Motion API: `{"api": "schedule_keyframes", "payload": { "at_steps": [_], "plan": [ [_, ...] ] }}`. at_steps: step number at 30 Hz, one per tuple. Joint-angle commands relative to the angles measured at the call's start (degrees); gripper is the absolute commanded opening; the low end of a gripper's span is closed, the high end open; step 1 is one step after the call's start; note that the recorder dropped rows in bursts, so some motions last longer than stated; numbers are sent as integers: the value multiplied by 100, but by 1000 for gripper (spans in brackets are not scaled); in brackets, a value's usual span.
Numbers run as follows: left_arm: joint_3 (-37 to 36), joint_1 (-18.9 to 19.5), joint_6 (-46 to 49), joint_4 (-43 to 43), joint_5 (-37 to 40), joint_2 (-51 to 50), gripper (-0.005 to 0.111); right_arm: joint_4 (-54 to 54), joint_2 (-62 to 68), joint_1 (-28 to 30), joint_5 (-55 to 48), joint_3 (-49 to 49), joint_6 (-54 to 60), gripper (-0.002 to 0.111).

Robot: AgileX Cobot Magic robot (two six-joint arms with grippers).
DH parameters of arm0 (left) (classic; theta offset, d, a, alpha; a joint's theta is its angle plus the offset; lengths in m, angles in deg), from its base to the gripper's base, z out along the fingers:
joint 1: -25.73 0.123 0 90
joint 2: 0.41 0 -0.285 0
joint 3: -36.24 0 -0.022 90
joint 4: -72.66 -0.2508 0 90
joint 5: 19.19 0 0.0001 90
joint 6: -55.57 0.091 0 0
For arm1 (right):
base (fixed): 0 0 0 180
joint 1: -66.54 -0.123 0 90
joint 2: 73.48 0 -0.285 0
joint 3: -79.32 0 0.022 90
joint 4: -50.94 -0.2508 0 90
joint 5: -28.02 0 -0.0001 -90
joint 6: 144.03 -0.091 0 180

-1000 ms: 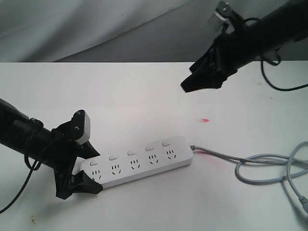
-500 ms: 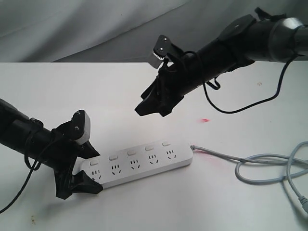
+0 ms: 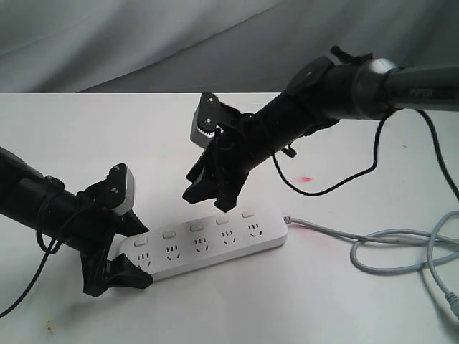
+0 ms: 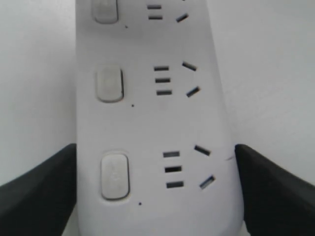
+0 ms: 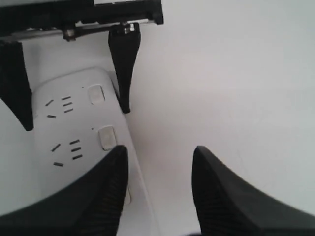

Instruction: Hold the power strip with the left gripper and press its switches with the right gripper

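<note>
The white power strip point(image 3: 208, 244) lies flat on the table, and its row of switches point(image 3: 195, 227) runs along the far edge. My left gripper point(image 3: 132, 251) is shut on its left end, one black finger on each long side point(image 4: 39, 194). In the left wrist view the power strip point(image 4: 152, 123) fills the gap between the jaws, with three switches point(image 4: 109, 83) showing. My right gripper point(image 3: 206, 198) hangs open just above the strip's far edge, near the middle switches. In the right wrist view its fingers point(image 5: 101, 196) stand apart, empty, over the power strip point(image 5: 64, 128) edge and bare table.
The grey cord point(image 3: 401, 251) runs from the strip's right end and loops at the right edge of the table. A small red spot point(image 3: 306, 179) marks the white table point(image 3: 107, 136). A grey backdrop hangs behind.
My right arm has swung from the upper right down and leftward, ending just above the strip. The left gripper and the strip have not moved.
</note>
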Motion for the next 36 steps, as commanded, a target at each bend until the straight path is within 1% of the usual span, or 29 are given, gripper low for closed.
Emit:
{"api": "schedule_keyframes", "payload": {
  "at_steps": [1, 6, 9, 12, 14, 20, 26, 31, 36],
  "plan": [
    [36, -30, 32, -2, -40, -8, 0, 46, 155, -251, 305, -192, 268, 39],
    [36, -30, 32, -2, -40, -8, 0, 114, 420, -414, 261, -685, 481, 39],
    [36, -30, 32, -2, -40, -8, 0, 101, 597, -465, -70, -962, 481, 39],
    [36, -30, 32, -2, -40, -8, 0, 113, 824, -480, -678, -1272, 489, 39],
    [36, -30, 32, -2, -40, -8, 0, 113, 951, -508, -850, -1433, 489, 39],
    [36, -30, 32, -2, -40, -8, 0, 515, 1182, -722, -942, -1782, 93, 40],
    [36, -30, 32, -2, -40, -8, 0, 528, 1210, -868, -654, -1793, 93, 46],
    [36, -30, 32, -2, -40, -8, 0, 519, 1223, -884, -564, -1793, 84, 51],
    [36, -30, 32, -2, -40, -8, 0, 519, 1223, -884, -435, -1793, 24, 61]
  ]
}}
